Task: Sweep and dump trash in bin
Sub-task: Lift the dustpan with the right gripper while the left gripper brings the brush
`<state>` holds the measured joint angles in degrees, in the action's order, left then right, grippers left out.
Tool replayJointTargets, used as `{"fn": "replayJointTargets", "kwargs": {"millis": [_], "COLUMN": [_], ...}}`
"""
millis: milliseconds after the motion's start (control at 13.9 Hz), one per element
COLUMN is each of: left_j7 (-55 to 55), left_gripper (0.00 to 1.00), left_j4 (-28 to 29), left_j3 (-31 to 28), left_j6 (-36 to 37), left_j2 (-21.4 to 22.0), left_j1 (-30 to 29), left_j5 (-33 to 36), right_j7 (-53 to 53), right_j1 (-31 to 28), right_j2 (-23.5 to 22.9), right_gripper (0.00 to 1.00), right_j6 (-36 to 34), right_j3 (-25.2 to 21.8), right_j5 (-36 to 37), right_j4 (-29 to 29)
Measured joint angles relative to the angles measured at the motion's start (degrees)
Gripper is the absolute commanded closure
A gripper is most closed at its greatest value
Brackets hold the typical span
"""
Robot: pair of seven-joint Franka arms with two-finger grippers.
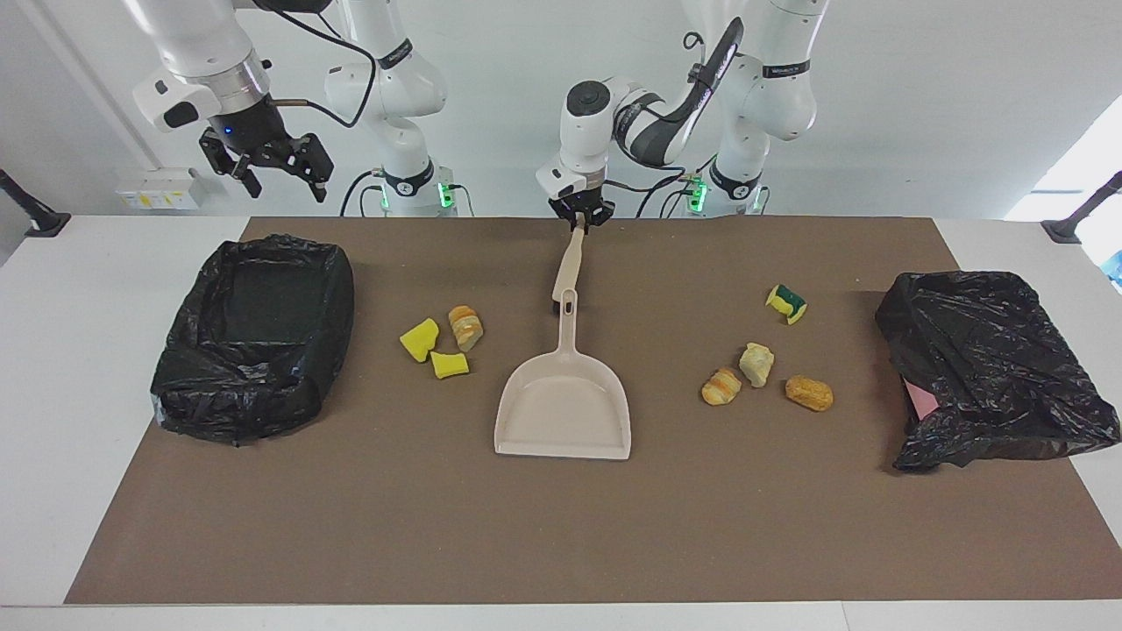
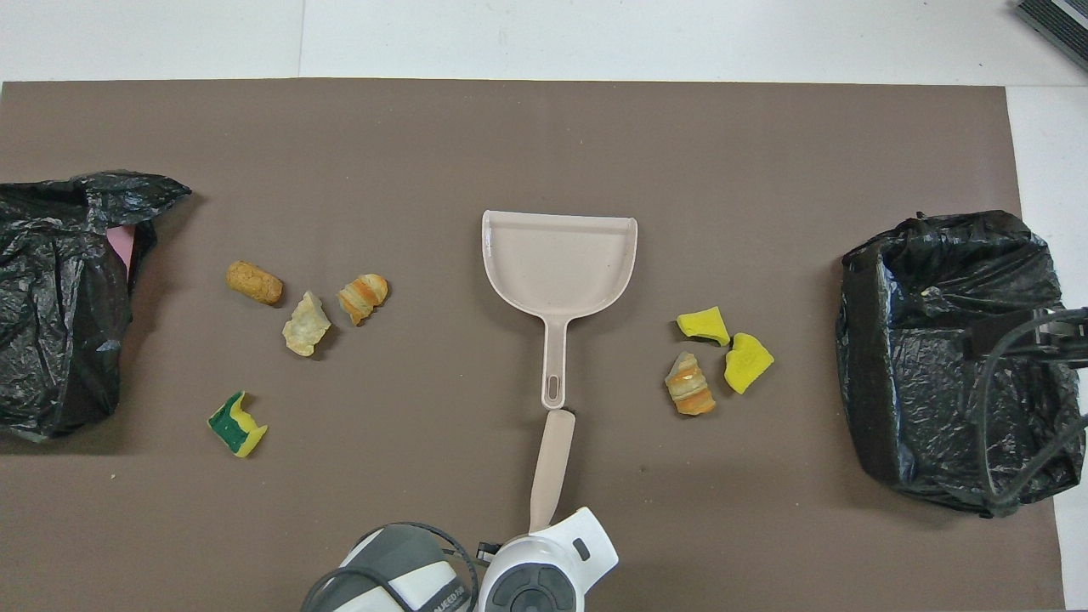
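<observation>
Left gripper [image 1: 580, 221] clamped on the brush [image 1: 567, 267] handle; all trash on the mat, none in a bin.

Brush lies handle-end toward the robots, in line with the dustpan [image 1: 564, 407], at 12 o'clock from it in the facing view. Right gripper [image 1: 279, 180] waits raised, fingers spread wide, over the table edge by the lined bin [image 1: 254, 337]. Trash: three pieces [image 1: 441, 340] at the dustpan's 9 o'clock, between pan and that bin; three bread lumps [image 1: 761, 379] at its 3 o'clock; green-faced sponge [image 1: 787, 303] at its 2 o'clock, nearer the robots. A crumpled black bag [image 1: 990, 368] sits at the left arm's end.
</observation>
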<state>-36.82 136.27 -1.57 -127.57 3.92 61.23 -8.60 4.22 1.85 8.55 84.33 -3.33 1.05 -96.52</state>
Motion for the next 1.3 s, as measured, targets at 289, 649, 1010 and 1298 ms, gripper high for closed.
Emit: {"fn": "replayJointTargets", "kwargs": {"millis": [289,649,1010,1298], "left_j7": [-0.3,-4.7,-17.9,-26.7], "left_gripper": [1.0,1.0,1.0,1.0], "left_j4": [-2.5,-7.4,-8.5,-8.4], "left_j3": [-1.5,-2.0,-2.2,-2.2], "left_j6": [9.4,21.0,28.0,32.9], "left_j2": [0.7,1.7,2.0,2.0], "left_j1": [-2.0,-11.9,-19.0,-25.5], "left_j5": [0.0,0.4,2.9,7.0], "right_j7": [0.0,2.4,17.4,28.9], "right_j1": [0.0,0.3,3.7,11.5], "right_j2": [0.0,-0.1,-4.9,-13.6], "right_gripper": [0.0,0.0,0.0,0.0], "right_j6": [0.0,1.9,9.6,16.1], "right_j3": [0.0,1.8,10.6,11.2], "right_j5": [0.0,-0.3,-1.6,-2.2], "right_j4": [0.0,0.0,-0.1,1.3]}}
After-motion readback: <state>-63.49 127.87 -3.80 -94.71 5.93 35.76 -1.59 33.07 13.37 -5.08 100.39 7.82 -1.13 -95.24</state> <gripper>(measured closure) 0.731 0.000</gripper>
